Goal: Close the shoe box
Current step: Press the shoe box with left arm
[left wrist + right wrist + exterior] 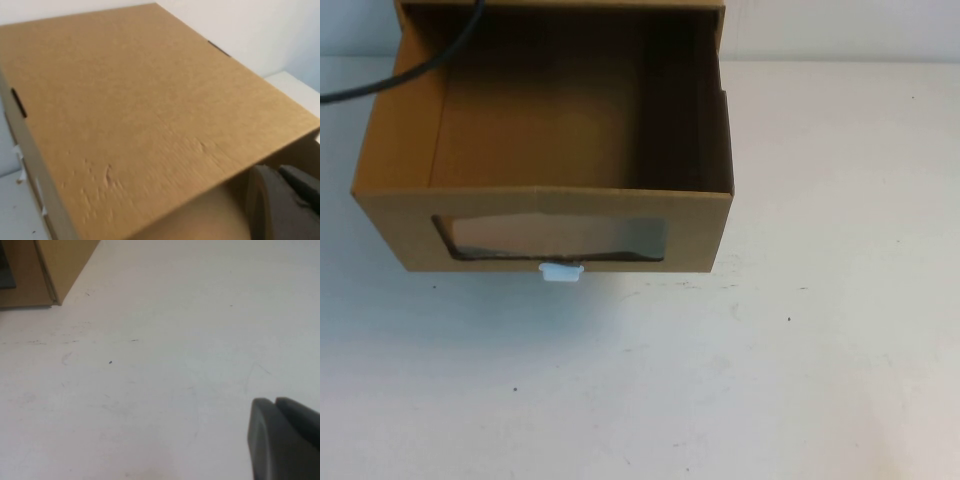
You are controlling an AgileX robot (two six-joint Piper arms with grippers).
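High view is showing the shoe box (545, 190) drawer sitting pulled out at 11 o'clock on the tabletop (800, 350), so an off-centre push is risking jamming it askew, while the left hand (285, 205) is hovering beside the box's top edge and the right hand (285, 440) is hanging over bare tabletop, and I cannot tell either one's grip.

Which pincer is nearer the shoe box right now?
Left. The left pincer sits right at the shoe box, just beyond the edge of its top panel. The right pincer hangs over bare table, apart from the box's corner.

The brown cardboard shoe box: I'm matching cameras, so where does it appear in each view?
High view: brown cardboard shoe box upper left, drawer pulled out; neither end effector in it.
Left wrist view: its top panel fills the picture; left end effector beside it.
Right wrist view: a corner; right end effector over the white table.
Shared landmark: the box.
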